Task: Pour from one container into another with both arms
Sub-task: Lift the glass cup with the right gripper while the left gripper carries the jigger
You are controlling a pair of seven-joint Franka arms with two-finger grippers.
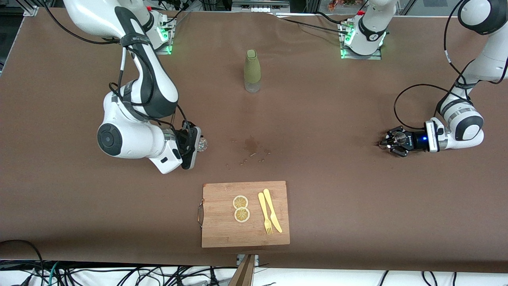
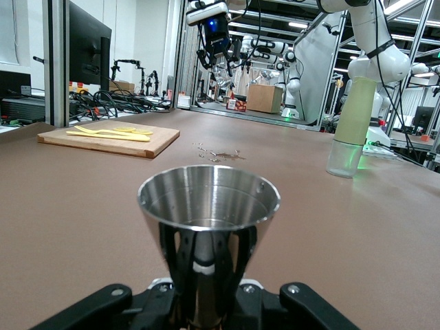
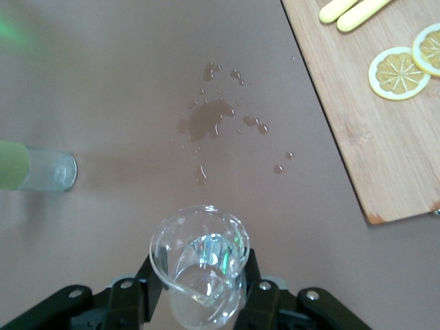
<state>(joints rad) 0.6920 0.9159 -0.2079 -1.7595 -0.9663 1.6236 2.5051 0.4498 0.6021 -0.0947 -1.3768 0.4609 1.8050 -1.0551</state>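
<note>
My left gripper (image 1: 387, 143) is shut on the stem of a shiny metal cone-shaped cup (image 2: 208, 203), held upright and low at the left arm's end of the table (image 1: 317, 119). From the front camera the cup (image 1: 400, 138) shows between the black fingers (image 2: 172, 265). My right gripper (image 3: 199, 292) is shut on a clear glass beaker (image 3: 199, 265) with a pouring lip, up in the air over bare table toward the right arm's end. That beaker (image 1: 202, 145) juts from the right gripper (image 1: 195, 147); I cannot tell how much liquid is in it.
A bottle with a green sleeve and clear base (image 1: 252, 71) stands mid-table near the bases. Wet spill drops (image 1: 251, 146) lie between it and a wooden cutting board (image 1: 222, 232) carrying two lemon slices (image 1: 240, 208), a yellow knife and a fork (image 1: 268, 216).
</note>
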